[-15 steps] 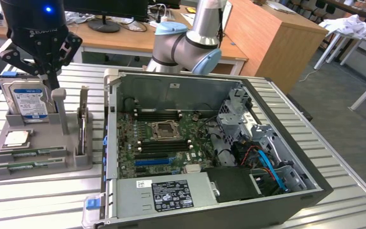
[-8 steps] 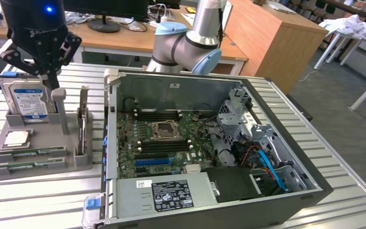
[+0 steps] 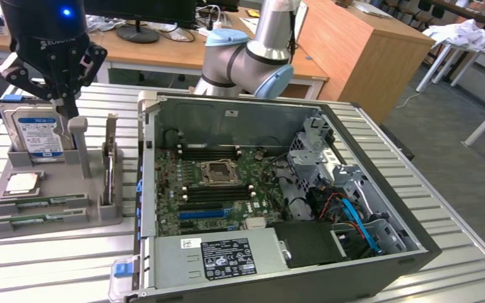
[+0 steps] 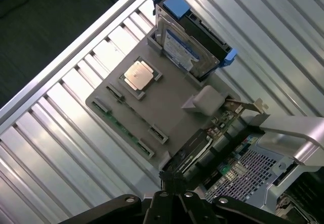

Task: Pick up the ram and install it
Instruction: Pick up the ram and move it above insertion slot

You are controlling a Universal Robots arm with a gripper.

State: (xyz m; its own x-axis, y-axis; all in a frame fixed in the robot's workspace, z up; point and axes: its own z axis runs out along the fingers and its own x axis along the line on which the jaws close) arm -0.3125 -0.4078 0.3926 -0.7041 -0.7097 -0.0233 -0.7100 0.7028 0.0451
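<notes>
I am watching the gripper (image 3: pixel 64 107) (image 4: pixel 172 183) hanging closed and empty over the grey tray (image 3: pixel 99 214), the ram (image 3: pixel 36 219) (image 4: pixel 123 127) standing on its long edge in its slot; any off-line descent risks clipping the upright hard drive (image 3: pixel 40 136)

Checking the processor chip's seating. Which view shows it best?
The wrist view: the processor chip lies flat, its top facing the camera. The exterior view shows it slantwise, in front of the hard drive.

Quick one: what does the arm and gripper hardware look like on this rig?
The arm has silver tubes and rounded grey joints with light blue caps. The gripper has a black body with a lit blue LED and pale lettering, and black linkage fingers with silver pivot screws.
</notes>
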